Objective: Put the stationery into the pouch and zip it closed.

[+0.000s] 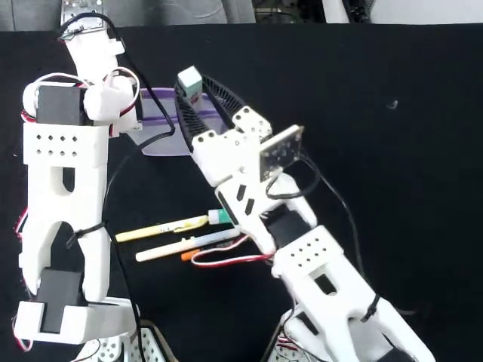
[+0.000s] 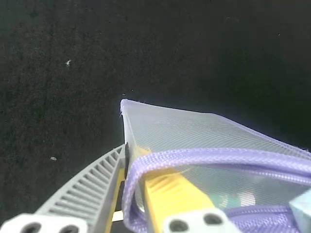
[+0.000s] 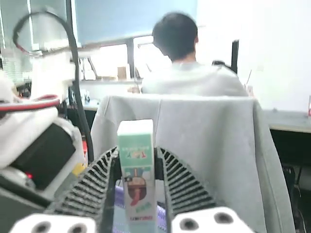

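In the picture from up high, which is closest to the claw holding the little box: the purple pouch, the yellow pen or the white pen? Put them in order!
From the right claw, which grips the little box:
1. The purple pouch, right beside it.
2. The yellow pen, much farther, lower on the table.
3. The white pen, just past the yellow one.

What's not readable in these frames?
- Pouch, high view: mostly behind the left arm and right arm; how far its mouth is open is unclear.
- Pouch contents, left wrist view: blurred through the mesh, cut off by the edge.
- Pens, high view: right arm hides their ends; count unsure.
- Eraser, left wrist view: cut off by the frame corner.
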Controlling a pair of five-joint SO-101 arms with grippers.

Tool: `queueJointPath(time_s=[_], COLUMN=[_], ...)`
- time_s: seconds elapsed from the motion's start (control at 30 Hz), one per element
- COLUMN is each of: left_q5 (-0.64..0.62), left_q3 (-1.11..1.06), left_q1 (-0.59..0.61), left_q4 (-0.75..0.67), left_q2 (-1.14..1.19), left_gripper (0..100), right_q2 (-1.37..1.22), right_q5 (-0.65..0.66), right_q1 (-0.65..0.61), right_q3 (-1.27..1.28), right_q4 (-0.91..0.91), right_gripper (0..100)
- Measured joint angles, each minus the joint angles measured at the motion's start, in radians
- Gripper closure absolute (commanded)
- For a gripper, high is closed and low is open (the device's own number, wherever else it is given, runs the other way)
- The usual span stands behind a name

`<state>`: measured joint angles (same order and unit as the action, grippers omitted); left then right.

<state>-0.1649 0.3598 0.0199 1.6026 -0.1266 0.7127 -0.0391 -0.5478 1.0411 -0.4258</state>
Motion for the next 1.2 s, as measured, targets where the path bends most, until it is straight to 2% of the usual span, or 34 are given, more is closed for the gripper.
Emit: queueJointPath(time_s=[0.07, 0.27, 0.37, 0.63, 0.9, 1.0, 1.07, 1.2], left_q5=[0.000, 0.000, 0.000, 0.000, 0.000, 0.000, 0.000, 0.000], left_q3=[-0.002, -0.009, -0.011, -0.015, -0.018, -0.018, -0.018, -0.021], left_q1=[0.000, 0.000, 0.000, 0.000, 0.000, 0.000, 0.000, 0.000], left_q4=[-0.003, -0.011, -0.011, -0.021, -0.028, -0.028, -0.028, -0.029], left_q2=[0.000, 0.000, 0.000, 0.000, 0.000, 0.000, 0.000, 0.000], left_gripper=[97, 97, 97, 97, 97, 97, 97, 97], right_q2=[-0.051, -0.097, -0.097, -0.038, -0.031, -0.031, -0.031, -0.031], right_q5=[0.000, 0.000, 0.000, 0.000, -0.002, -0.002, -0.002, -0.002], right_q1=[-0.002, -0.003, -0.003, -0.003, -0.003, -0.003, -0.003, -0.003], right_q3=[0.000, 0.012, 0.046, 0.086, -0.054, -0.084, -0.091, -0.092], right_q4=[-0.037, -0.097, -0.100, -0.075, 0.259, 0.316, 0.328, 0.334], right_gripper=[97.2, 77.3, 73.6, 73.7, 73.7, 74.0, 77.2, 90.9])
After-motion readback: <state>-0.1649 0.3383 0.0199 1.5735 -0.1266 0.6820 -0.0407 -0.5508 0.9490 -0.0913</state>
